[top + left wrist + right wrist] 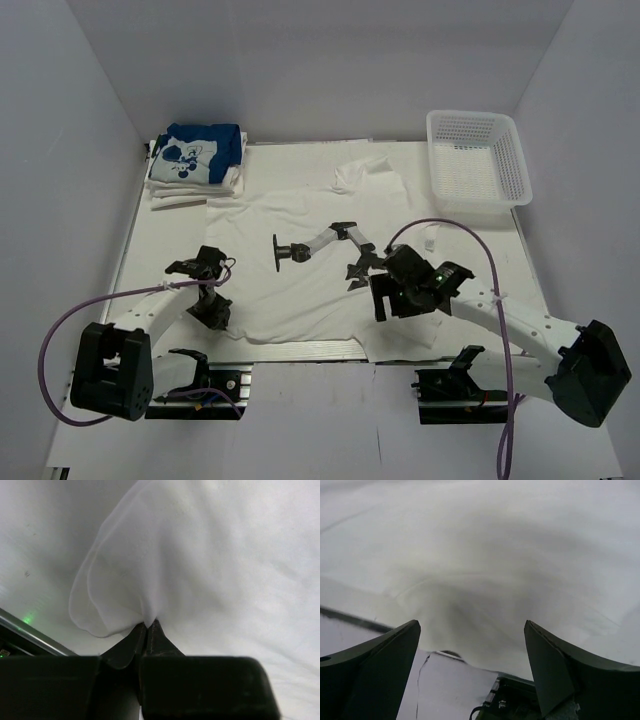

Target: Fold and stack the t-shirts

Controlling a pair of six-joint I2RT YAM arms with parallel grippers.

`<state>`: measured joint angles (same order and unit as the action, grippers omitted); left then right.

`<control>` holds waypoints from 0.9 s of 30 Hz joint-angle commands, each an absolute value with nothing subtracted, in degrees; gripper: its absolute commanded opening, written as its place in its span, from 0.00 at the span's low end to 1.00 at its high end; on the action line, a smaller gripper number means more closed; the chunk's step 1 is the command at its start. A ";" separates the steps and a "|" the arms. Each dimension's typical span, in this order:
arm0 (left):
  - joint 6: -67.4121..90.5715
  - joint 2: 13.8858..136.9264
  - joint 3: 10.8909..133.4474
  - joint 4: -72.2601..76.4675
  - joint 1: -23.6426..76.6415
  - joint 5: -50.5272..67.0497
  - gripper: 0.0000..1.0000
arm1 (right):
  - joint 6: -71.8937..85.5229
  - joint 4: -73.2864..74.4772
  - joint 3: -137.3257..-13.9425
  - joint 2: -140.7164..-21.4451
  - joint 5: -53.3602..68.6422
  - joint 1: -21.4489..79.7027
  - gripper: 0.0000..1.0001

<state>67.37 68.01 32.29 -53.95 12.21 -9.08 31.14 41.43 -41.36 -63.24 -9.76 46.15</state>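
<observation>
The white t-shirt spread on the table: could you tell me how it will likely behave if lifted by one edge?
Probably floppy: the white t-shirt bunches into soft folds where the left gripper pinches it. Likely light, since the cloth looks thin. Held at one point, it would probably sag and drag, not lift flat.

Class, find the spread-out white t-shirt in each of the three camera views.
Top external: white t-shirt spread mid-table.
Left wrist: fills most of the frame, a fold pinched by the left fingers.
Right wrist: fills the upper frame, beyond the open right fingers.
Shared landmark: the table's near edge.
</observation>
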 commanded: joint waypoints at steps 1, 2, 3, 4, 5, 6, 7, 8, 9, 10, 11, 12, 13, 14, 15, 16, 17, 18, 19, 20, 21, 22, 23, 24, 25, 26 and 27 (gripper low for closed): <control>65.74 66.10 31.90 -50.63 12.04 -11.86 0.01 | 23.39 39.82 -39.91 -64.59 3.82 49.38 0.90; 65.22 66.09 31.90 -51.23 12.04 -11.87 0.01 | 22.25 39.38 -39.38 -65.73 6.74 51.05 0.90; 65.21 65.48 31.90 -51.76 12.04 -12.39 0.01 | 21.37 39.03 -39.46 -66.35 7.20 52.89 0.90; 65.21 65.48 31.90 -51.77 12.04 -12.39 0.01 | 21.01 39.11 -39.38 -67.58 8.16 53.95 0.89; 65.21 64.78 31.90 -51.77 12.04 -12.39 0.01 | 20.66 39.89 -39.64 -68.37 7.74 56.14 0.89; 64.69 64.78 31.90 -51.77 12.04 -12.39 0.01 | 20.83 40.86 -39.81 -68.73 7.21 56.68 0.87; 64.69 64.25 31.90 -51.77 12.04 -12.39 0.01 | 20.83 41.22 -39.81 -69.77 6.25 57.04 0.85; 64.69 64.25 31.90 -51.77 12.04 -12.39 0.02 | 21.09 41.92 -39.47 -70.05 5.98 57.13 0.84; 64.69 63.73 31.90 -51.77 12.04 -12.39 0.02 | 21.44 42.45 -38.94 -70.14 5.89 58.35 0.82; 64.69 63.72 31.90 -51.77 12.04 -11.78 0.02 | 21.62 42.54 -38.50 -70.40 5.71 58.88 0.82; 64.69 63.20 31.38 -51.77 12.04 -11.78 0.02 | 23.54 42.97 -36.32 -71.27 4.15 59.50 0.82; 64.69 63.19 31.38 -51.16 12.04 -11.78 0.02 | 24.34 42.98 -36.39 -72.24 3.00 59.68 0.82; 64.69 63.19 31.38 -51.15 12.04 -11.26 0.02 | 24.95 43.15 -36.56 -72.86 0.29 59.76 0.82; 64.69 63.19 31.38 -51.15 12.04 -11.25 0.02 | 27.66 43.50 -37.52 -74.25 -3.91 60.03 0.82; 64.69 63.19 31.38 -51.15 12.04 -10.73 0.02 | 28.47 43.16 -37.70 -74.96 -6.57 60.12 0.82; 64.69 63.19 31.38 -51.15 12.04 -10.72 0.02 | 29.43 42.81 -37.44 -75.58 -7.81 60.20 0.82; 64.69 63.19 31.38 -51.15 12.04 -10.20 0.02 | 30.23 42.54 -37.09 -76.11 -9.82 60.21 0.82; 64.69 63.19 31.38 -51.15 12.04 -10.20 0.02 | 30.58 42.02 -37.00 -76.55 -10.28 60.12 0.82; 64.69 63.19 31.38 -51.15 12.04 -10.20 0.02 | 31.28 41.58 -36.74 -76.90 -10.54 60.29 0.80; 64.69 62.67 31.38 -51.15 12.04 -10.20 0.02 | 31.55 41.40 -36.30 -77.95 -11.68 60.12 0.72; 64.69 62.67 31.38 -51.15 12.04 -10.20 0.02 | 31.90 41.05 -36.21 -78.31 -11.78 60.20 0.66; 64.69 62.14 31.38 -51.15 12.04 -10.20 0.02 | 32.25 40.52 -36.30 -78.48 -12.13 60.03 0.57; 64.69 62.14 31.38 -51.15 12.04 -10.20 0.02 | 32.43 40.26 -36.47 -79.01 -13.43 60.12 0.38; 64.69 62.14 31.38 -51.15 12.04 -9.59 0.02 | 32.61 40.25 -36.91 -78.93 -14.32 59.77 0.26; 63.82 62.14 31.38 -50.63 12.04 -9.58 0.02 | 33.22 40.34 -37.96 -78.84 -15.89 60.03 0.16; 63.81 61.62 31.38 -50.63 12.04 -9.58 0.02 | 33.31 40.60 -38.40 -78.75 -16.43 60.03 0.12; 63.81 61.61 31.38 -50.63 12.04 -9.06 0.02 | 33.48 41.65 -38.84 -78.14 -17.83 59.94 0.03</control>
<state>64.47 63.18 31.55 -51.79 12.21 -9.87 31.94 41.93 -38.59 -77.25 -8.29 60.12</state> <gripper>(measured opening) 0.119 0.075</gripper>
